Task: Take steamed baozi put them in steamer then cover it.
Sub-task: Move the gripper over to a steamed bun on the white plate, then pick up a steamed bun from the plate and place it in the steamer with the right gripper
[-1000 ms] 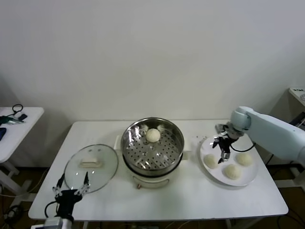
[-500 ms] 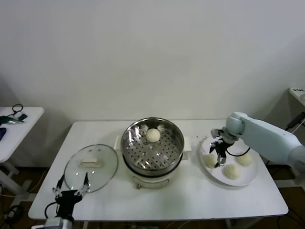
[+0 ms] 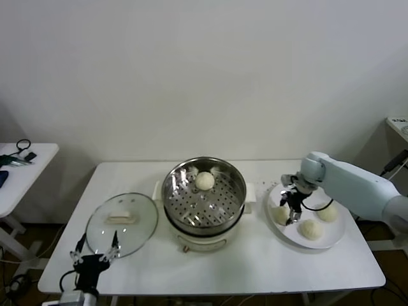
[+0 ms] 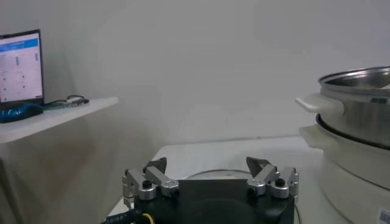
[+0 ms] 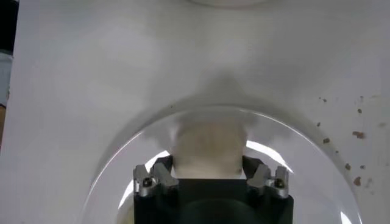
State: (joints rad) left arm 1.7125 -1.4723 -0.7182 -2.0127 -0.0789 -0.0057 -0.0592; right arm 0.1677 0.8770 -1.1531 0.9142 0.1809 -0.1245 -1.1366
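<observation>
One smooth cream-white bun (image 3: 204, 181) is already sitting in the shiny round steel steamer (image 3: 204, 191); the right gripper (image 3: 288, 209) is clamping a second bun (image 5: 209, 149) on the flat white plate (image 3: 328, 240), while the left gripper (image 3: 94, 252), jaws apart, is waiting near the clear glass lid (image 3: 121, 223), not yet fitted.

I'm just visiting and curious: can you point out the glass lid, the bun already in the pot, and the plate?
glass lid (image 3: 121, 223), head view, on the clear glass near its handle.
bun in the pot (image 3: 204, 181), head view, on its top.
plate (image 3: 328, 238), head view, on its bare front rim.
</observation>
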